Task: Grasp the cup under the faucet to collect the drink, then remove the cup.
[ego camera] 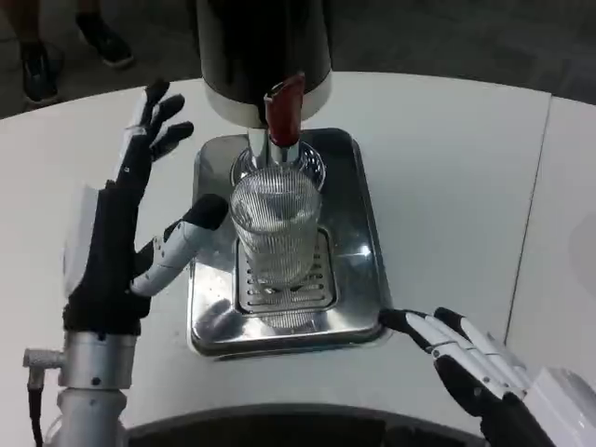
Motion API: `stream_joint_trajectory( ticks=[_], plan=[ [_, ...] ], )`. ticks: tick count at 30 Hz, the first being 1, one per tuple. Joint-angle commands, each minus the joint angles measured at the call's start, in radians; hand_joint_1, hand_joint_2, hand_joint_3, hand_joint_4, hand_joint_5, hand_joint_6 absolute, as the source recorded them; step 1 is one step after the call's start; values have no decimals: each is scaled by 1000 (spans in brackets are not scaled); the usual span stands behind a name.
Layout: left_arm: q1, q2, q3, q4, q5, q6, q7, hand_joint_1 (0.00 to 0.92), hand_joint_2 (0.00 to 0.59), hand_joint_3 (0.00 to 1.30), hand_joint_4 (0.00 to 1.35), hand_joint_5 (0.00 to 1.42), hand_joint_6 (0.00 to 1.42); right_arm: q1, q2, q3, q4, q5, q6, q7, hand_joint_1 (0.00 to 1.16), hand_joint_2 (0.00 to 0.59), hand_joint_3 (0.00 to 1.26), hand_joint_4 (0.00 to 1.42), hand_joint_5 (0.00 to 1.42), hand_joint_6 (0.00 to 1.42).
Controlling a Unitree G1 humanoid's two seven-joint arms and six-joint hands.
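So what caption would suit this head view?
Open left hand beside a ribbed glass cup on the dispenser's drip tray.

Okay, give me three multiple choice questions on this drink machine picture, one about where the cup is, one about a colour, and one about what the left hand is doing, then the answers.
1. Where does the cup stand?
A. on the drip tray below the faucet
B. on the white table, off the tray
C. in the right hand

2. What colour is the tap handle?
A. blue
B. red
C. yellow

3. What is the left hand doing?
A. lifting the cup
B. pressing the handle
C. open beside the cup, holding nothing

Answers: 1 A, the ribbed clear cup sits on the tray's grate under the spout. 2 B, the lever is dark red. 3 C, its fingers are spread, the thumb near the cup.
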Motion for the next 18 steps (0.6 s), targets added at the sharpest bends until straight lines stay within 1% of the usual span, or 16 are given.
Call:
stream_joint_trajectory(
  ticks=[1, 5, 9, 15, 18],
  plan=[
    [58, 16, 32, -167, -118, 52, -137, 71, 29, 147, 181, 237, 216, 5, 0, 12, -14, -7, 18, -11, 410, 518, 115, 74, 0, 0],
    [102, 19, 56, -311, -205, 125, -236, 70, 40, 204, 200, 242, 219, 3, -2, 17, -14, -11, 26, -13, 406, 520, 115, 74, 0, 0],
    [114, 19, 83, -400, -251, 196, -304, 58, 44, 237, 184, 220, 193, 2, -4, 18, -14, -11, 28, -14, 404, 520, 115, 74, 0, 0],
    [99, 5, 114, -431, -309, 271, -384, 57, 45, 241, 169, 216, 179, 3, -5, 13, -14, -6, 24, -16, 400, 521, 115, 74, 0, 0],
    [71, 16, 121, -416, -351, 307, -449, 57, 45, 220, 166, 215, 177, 8, -5, 11, -14, -2, 20, -20, 399, 521, 115, 74, 0, 0]
  ],
)
